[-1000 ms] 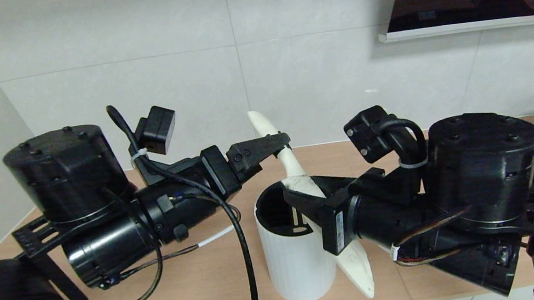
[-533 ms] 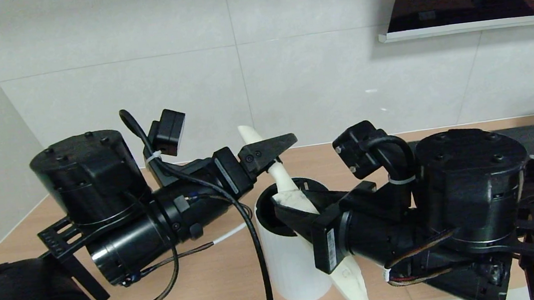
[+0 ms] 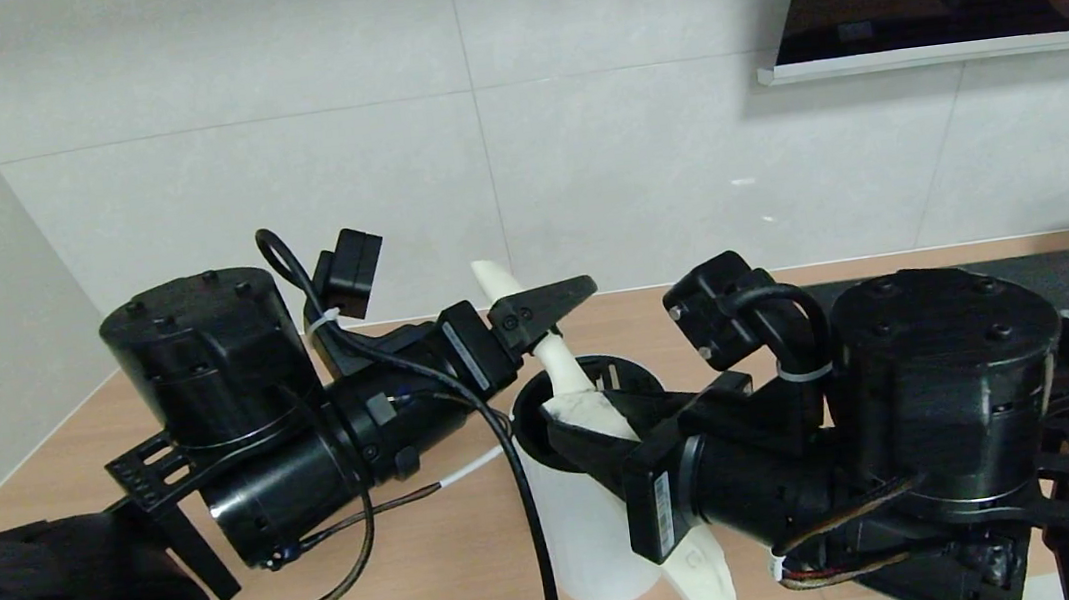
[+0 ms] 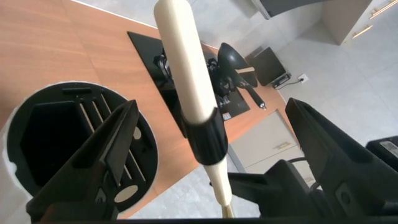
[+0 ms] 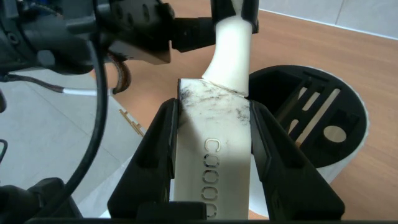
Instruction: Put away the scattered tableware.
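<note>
The right gripper (image 5: 213, 112) clamps the flat blade of the white knife. The left gripper (image 4: 211, 104) gapes wide around its handle. Likely stiff, light and slippery; best held by the blade.

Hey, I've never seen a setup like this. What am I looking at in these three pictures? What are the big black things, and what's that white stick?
This is a two-armed robot working at a wooden countertop. The wide picture comes from a camera on its head, looking down at both black arms. The other two come from a camera on each wrist, looking along that arm's gripper, which is a two-fingered clamp. The right gripper is shut on the blade of a white knife and holds it tilted, handle up, by the rim of a white utensil holder that stands on the countertop. The left gripper is open, with one finger on either side of the knife's handle.
</note>
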Tool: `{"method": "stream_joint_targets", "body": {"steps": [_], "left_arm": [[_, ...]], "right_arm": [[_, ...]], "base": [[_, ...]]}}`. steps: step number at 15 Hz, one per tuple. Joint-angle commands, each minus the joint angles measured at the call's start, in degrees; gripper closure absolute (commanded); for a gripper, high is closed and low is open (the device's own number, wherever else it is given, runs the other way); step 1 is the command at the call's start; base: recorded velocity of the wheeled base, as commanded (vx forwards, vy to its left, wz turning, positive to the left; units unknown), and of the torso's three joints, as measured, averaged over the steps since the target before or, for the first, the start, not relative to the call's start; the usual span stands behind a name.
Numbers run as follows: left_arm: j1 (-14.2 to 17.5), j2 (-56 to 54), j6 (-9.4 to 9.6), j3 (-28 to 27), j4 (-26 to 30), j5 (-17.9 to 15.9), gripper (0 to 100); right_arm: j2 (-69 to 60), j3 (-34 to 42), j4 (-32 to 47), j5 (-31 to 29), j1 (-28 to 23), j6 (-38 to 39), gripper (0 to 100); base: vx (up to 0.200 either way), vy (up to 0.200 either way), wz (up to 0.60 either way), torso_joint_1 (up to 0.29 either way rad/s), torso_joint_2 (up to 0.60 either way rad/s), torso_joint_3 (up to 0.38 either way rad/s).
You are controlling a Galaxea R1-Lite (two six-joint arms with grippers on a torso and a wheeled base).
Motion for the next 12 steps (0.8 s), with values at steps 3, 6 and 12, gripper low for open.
{"method": "stream_joint_targets", "body": {"steps": [3,6,12], "left_arm": [[0.00,-0.09,0.00,0.08,0.00,0.01,0],[-0.09,-0.09,0.00,0.17,0.09,0.01,0],[-0.18,-0.09,0.00,-0.01,0.17,-0.26,100]], "right_arm": [[-0.10,0.06,-0.03,-0.27,0.22,-0.02,100],[-0.10,0.06,-0.11,-0.36,0.22,-0.02,100],[-0.19,0.15,-0.11,-0.36,0.22,-0.02,100]], "base": [[0.000,0.000,0.00,0.000,0.00,0.000],[0.000,0.000,0.00,0.000,0.00,0.000],[0.000,0.000,0.00,0.000,0.00,0.000]]}}
